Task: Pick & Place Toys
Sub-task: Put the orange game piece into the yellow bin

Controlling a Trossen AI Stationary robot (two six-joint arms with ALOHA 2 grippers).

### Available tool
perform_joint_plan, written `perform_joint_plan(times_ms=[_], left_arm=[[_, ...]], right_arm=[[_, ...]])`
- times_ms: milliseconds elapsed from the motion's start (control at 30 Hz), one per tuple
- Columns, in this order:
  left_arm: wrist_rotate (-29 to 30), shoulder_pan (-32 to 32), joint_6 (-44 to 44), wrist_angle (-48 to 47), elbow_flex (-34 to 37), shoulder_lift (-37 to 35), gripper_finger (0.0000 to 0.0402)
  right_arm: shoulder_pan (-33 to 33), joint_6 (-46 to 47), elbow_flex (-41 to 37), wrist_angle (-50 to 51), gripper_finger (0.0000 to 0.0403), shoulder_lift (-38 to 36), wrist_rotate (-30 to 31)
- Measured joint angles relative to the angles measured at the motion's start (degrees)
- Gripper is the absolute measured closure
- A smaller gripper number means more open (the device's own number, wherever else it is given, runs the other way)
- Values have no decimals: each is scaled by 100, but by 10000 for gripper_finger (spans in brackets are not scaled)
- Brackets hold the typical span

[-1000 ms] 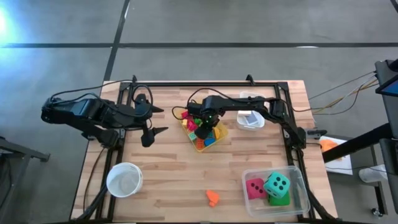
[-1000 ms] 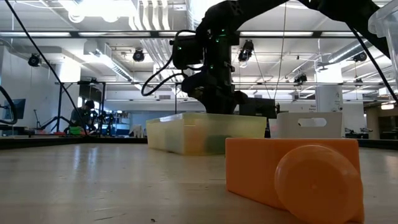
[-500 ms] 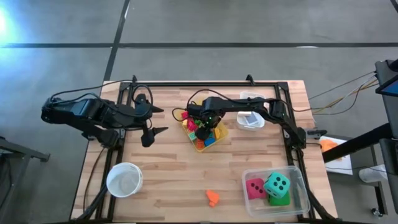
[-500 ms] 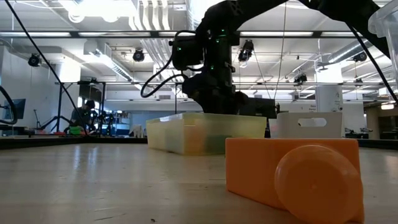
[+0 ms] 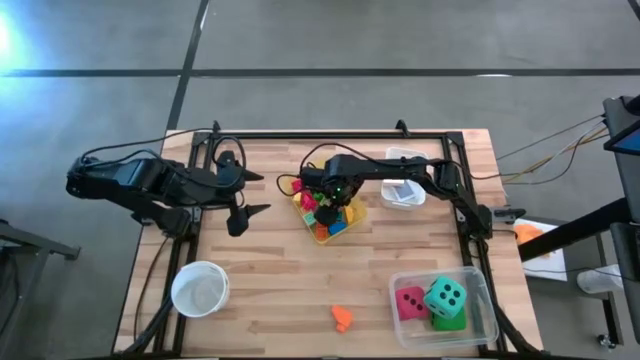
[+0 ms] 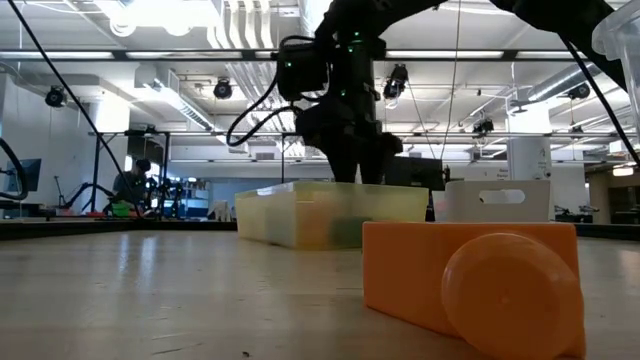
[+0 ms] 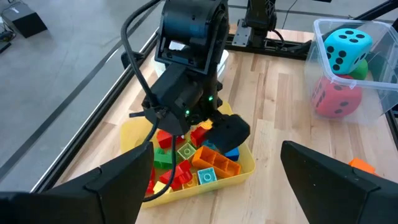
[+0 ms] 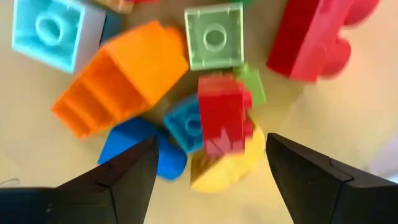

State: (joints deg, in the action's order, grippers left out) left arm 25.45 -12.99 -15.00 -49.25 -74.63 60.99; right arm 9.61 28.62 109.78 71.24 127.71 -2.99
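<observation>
The toys, small plastic blocks in red, orange, blue, green and yellow, lie heaped in a yellow bin (image 5: 345,222) at the table's middle. My right gripper (image 8: 210,140) points down over that heap, open. A red block (image 8: 222,115) lies on the pile between and below its fingers, touching neither. One orange block (image 5: 342,318) lies on the bare table near the front edge. A pink-red die (image 5: 410,302), a teal die (image 5: 444,296) and a green one sit in a clear bin (image 5: 478,285). My left gripper (image 5: 262,193) waits open at the table's left, above the wood.
A round white bowl (image 5: 200,288) stands at the near left. A white bin (image 5: 403,190) sits right of the yellow bin. The clear bin fills the near right corner. A black frame (image 5: 330,137) runs along the table's far edge and sides.
My right gripper has opened over the yellow bin, staying above the heap of blocks. My left arm has kept still.
</observation>
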Motion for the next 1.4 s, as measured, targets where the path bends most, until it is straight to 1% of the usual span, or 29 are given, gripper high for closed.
perform_joint_plan(times_ms=[167, 500, 667, 833, 1233, 1400], left_arm=[[1, 0, 0, 0, 0, 0, 50], [1, -2, 0, 0, 0, 0, 50], [1, -1, 0, 0, 0, 0, 51], [1, -2, 0, 0, 0, 0, 51], [1, 0, -1, 0, 0, 0, 51], [1, 0, -1, 0, 0, 0, 50]], right_arm=[[-198, 103, 288, 432, 113, -2, 14], [-914, 274, 1223, 1103, 113, -15, 9], [-1343, 852, 1659, 1316, 113, -17, -4], [-1804, 1889, 1896, 1381, 113, -17, 9], [-2913, 3704, 1886, 1391, 113, -17, -5], [-3298, 4229, 1791, 1275, 113, -17, 196]])
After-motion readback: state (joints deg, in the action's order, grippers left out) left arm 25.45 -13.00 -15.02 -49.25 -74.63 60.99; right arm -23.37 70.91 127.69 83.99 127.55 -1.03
